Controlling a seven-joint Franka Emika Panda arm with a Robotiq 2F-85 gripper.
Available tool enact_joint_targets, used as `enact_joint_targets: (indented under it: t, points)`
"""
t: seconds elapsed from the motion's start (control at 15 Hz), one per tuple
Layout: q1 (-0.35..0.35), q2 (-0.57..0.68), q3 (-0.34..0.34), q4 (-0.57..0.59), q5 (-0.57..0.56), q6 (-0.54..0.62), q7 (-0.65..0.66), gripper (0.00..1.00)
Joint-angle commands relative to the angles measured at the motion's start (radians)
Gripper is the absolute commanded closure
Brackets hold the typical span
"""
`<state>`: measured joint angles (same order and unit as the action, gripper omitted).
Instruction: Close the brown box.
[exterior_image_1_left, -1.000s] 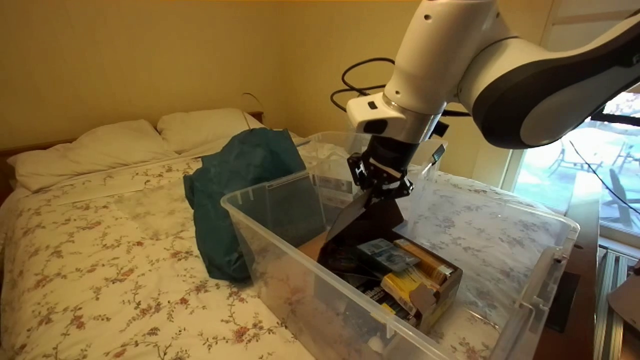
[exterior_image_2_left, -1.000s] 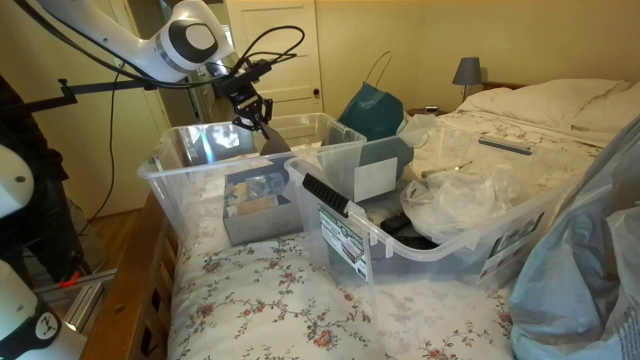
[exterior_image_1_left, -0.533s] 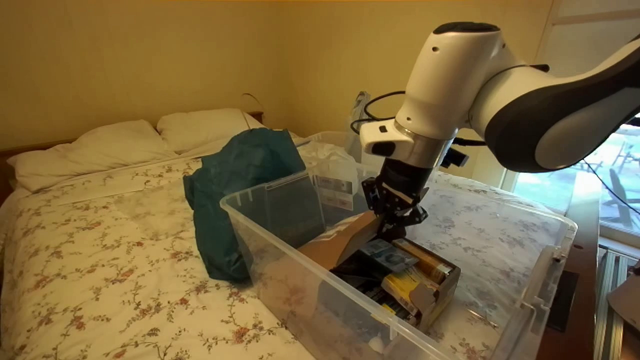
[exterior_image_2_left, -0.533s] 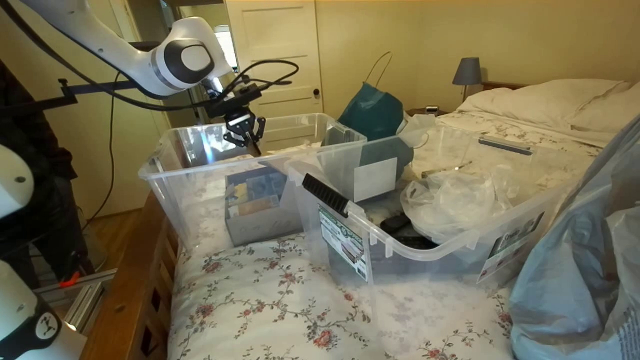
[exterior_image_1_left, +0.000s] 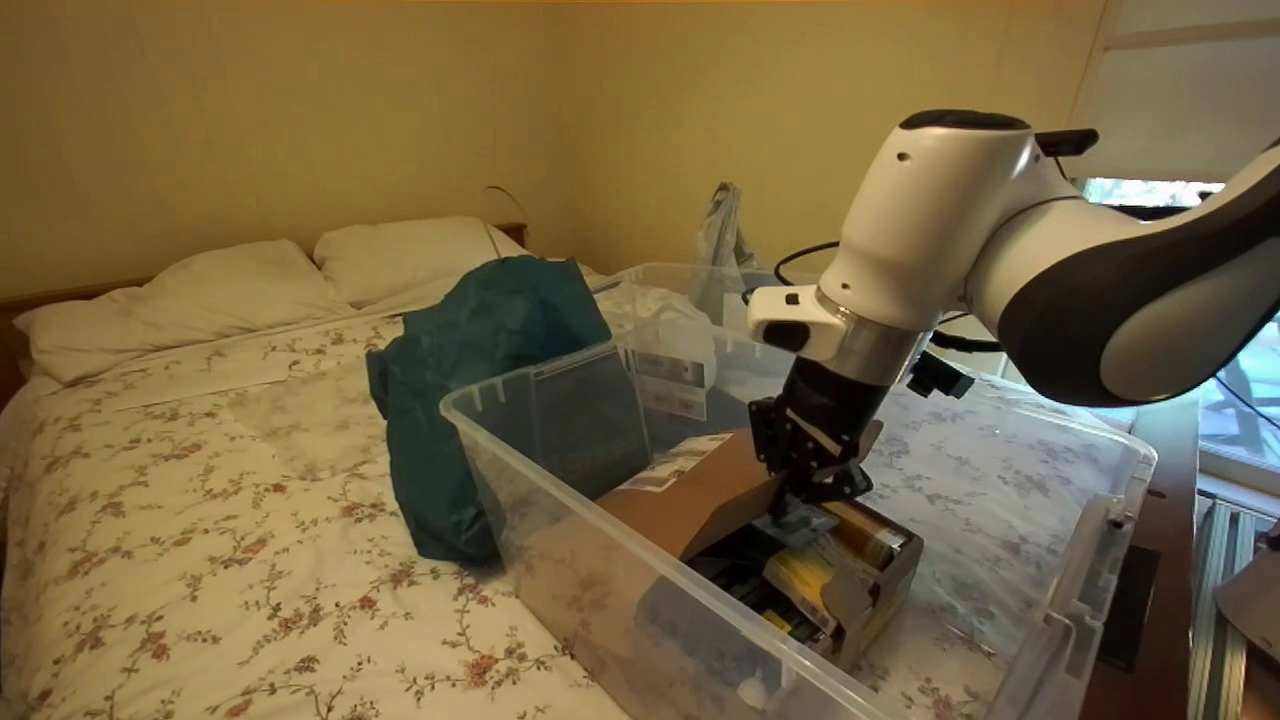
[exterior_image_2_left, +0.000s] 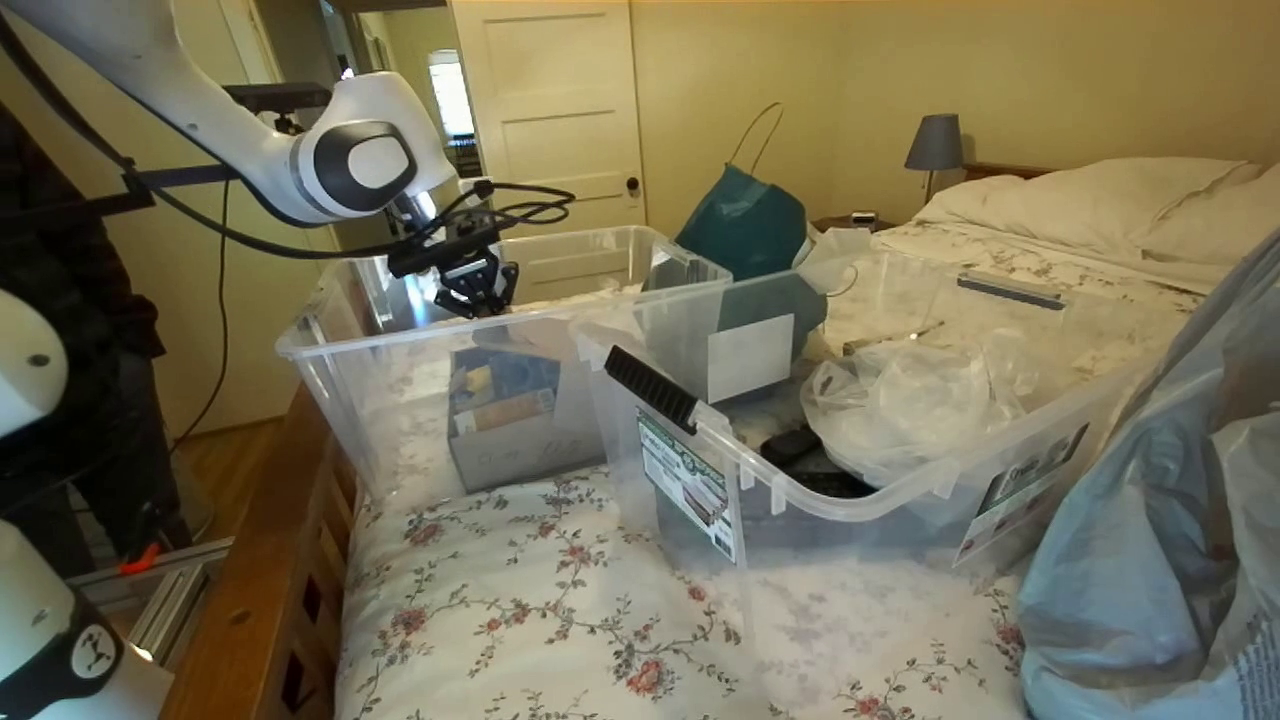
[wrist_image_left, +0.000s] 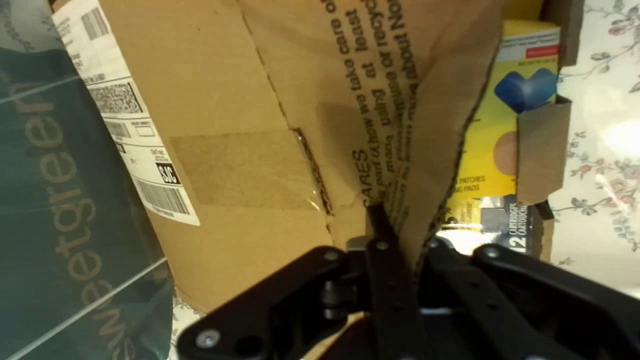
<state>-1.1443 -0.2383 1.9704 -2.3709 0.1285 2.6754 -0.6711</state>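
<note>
The brown box (exterior_image_1_left: 885, 610) stands inside a large clear plastic tub (exterior_image_1_left: 610, 515) and also shows through the tub wall in an exterior view (exterior_image_2_left: 525, 450). Its lid flap (exterior_image_1_left: 690, 510) slants over the box, partly lowered, with a pale label (wrist_image_left: 130, 115) on top. Yellow and dark packages (exterior_image_1_left: 805, 575) show in the uncovered part. My gripper (exterior_image_1_left: 785, 500) is low over the box and pinches the flap's free edge between its fingers; it also shows in an exterior view (exterior_image_2_left: 485, 310) and the wrist view (wrist_image_left: 405, 227). The far fingertip is hidden behind the flap.
A teal bag (exterior_image_1_left: 480, 400) leans against the tub's outside. Another clear tub (exterior_image_2_left: 860, 510) with plastic bags (exterior_image_2_left: 930, 395) stands beside it. A wooden bed rail (exterior_image_2_left: 265, 560) runs alongside. A grey-blue bag (exterior_image_2_left: 1130, 570) stands at the bed's side.
My gripper has moved down and, in both exterior views, sideways over the box, bringing the flap with it. The flap has gone from steeply raised to slanting low over the contents.
</note>
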Motion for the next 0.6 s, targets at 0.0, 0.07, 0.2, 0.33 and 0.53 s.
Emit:
enact_joint_targets:
  t: [0.0, 0.07, 0.2, 0.33, 0.53]
  points:
    - [-0.042, -0.075, 0.093, -0.104, 0.115, 0.027, 0.068, 0.99]
    - [-0.054, -0.086, 0.119, -0.106, 0.143, 0.041, 0.078, 0.99]
    - [-0.081, -0.106, 0.172, -0.109, 0.197, 0.069, 0.095, 0.71]
    - [-0.112, -0.126, 0.224, -0.109, 0.254, 0.087, 0.108, 0.64]
    - [-0.156, -0.137, 0.287, -0.128, 0.328, 0.124, 0.108, 0.44]
